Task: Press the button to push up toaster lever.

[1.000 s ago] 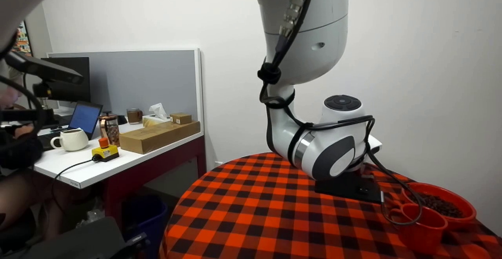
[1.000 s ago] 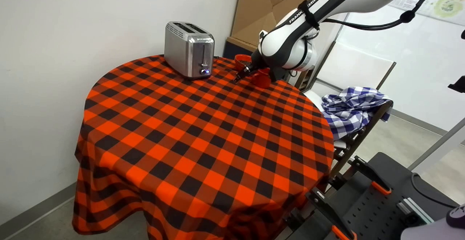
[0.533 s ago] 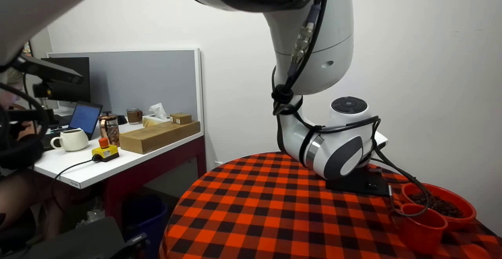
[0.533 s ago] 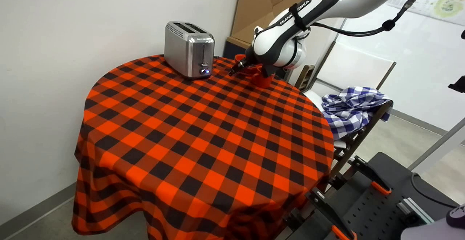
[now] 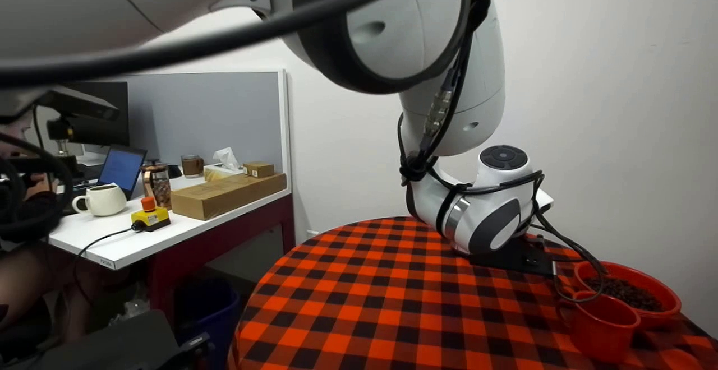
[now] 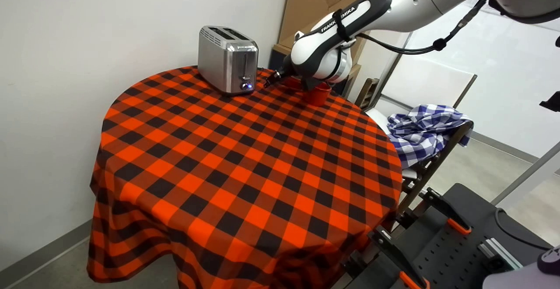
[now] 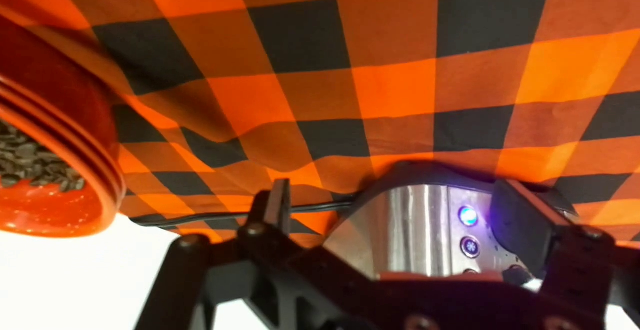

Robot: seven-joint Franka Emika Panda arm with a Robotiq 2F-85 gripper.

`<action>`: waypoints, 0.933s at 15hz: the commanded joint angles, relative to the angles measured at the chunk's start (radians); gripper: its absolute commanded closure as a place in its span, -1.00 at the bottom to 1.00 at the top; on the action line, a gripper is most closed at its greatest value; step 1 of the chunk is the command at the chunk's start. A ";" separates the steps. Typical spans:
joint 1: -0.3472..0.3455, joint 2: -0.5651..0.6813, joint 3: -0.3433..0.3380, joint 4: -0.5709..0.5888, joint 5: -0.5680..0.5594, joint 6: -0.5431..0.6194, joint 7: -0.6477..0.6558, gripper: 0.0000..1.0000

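In an exterior view the boxy, silver-metal toaster (image 6: 227,63) sits around 12 o'clock on the round, red-and-black-checked desk (image 6: 245,162). Black two-fingered hand (image 7: 395,200) near its 4 o'clock, spread pretty wide, holding zilch.

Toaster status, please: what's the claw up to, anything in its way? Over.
Claw open, holding nothing. Toaster close by, lever low, blue light glowing. Red bowl off to the side, seemingly not in the way.
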 commanded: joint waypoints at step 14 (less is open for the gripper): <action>0.080 0.191 0.016 0.339 0.044 -0.177 -0.013 -1.00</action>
